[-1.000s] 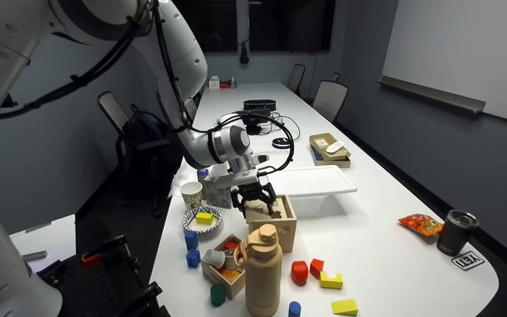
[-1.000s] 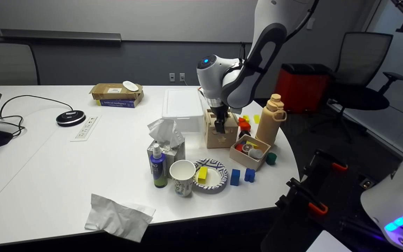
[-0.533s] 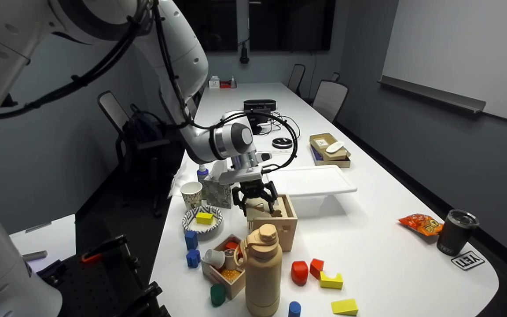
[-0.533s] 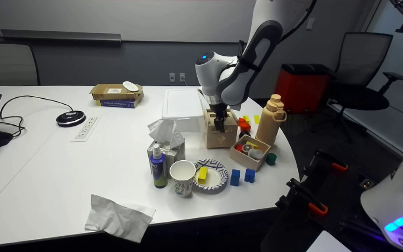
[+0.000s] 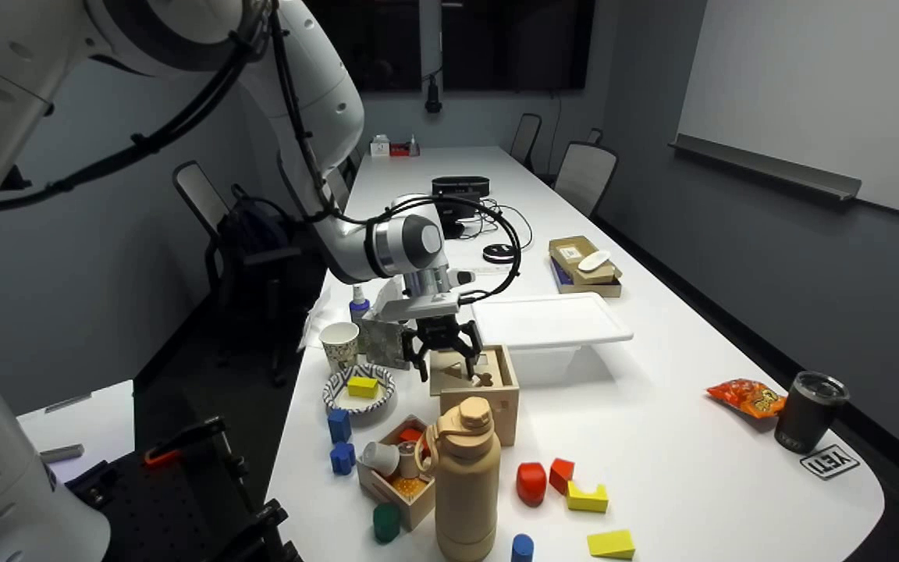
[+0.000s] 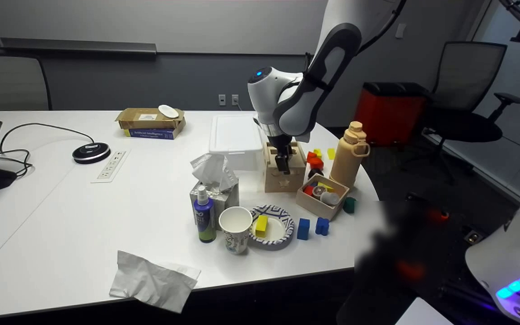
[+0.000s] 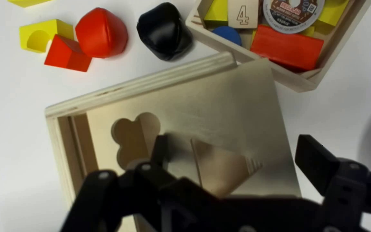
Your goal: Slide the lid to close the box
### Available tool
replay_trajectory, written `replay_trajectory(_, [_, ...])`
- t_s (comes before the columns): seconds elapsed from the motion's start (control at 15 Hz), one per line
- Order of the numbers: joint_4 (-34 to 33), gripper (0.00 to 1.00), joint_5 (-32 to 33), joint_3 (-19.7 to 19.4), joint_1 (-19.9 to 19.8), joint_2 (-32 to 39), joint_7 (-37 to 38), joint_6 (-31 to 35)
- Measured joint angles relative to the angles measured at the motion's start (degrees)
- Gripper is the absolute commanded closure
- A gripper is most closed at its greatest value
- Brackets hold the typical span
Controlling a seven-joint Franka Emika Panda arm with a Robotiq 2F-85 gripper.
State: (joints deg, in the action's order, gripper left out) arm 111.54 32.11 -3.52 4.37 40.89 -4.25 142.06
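Observation:
The pale wooden box (image 5: pixel 502 421) stands on the white table; it also shows in an exterior view (image 6: pixel 283 181) and the wrist view (image 7: pixel 140 87). The lid (image 7: pixel 217 87) is a thin pale panel with cut-out shapes, lying in the box's top. It juts out past one end, and a gap shows at the opposite end wall. My gripper (image 7: pixel 237 149) is open over the lid, also visible in both exterior views (image 5: pixel 446 375) (image 6: pixel 282 164). One finger is over the lid between two cut-outs; the other is beyond its jutting edge. I cannot tell whether either touches.
An open wooden tray of toys (image 6: pixel 316 206) and a tan bottle (image 5: pixel 467 484) stand close to the box. A white plastic bin (image 6: pixel 236 135), a tissue box (image 6: pixel 230 203), a paper cup (image 6: pixel 235 230) and a patterned plate (image 6: pixel 287 221) are also near. Loose toy blocks (image 5: pixel 586 499) lie about.
In the exterior views, my gripper has shifted slightly toward the side where the lid juts out. The box and lid have shifted a little the same way. The gripper has stayed open.

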Motion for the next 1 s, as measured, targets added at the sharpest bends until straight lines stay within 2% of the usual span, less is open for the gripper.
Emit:
replay_trajectory(0.53, [-0.6, 0.0, -2.1, -0.1, 0.0, -0.2, -1.3, -1.2])
replay_trajectory(1.0, [-0.7, 0.0, 0.4, -2.8, 1.5, -0.2, -0.7, 0.6])
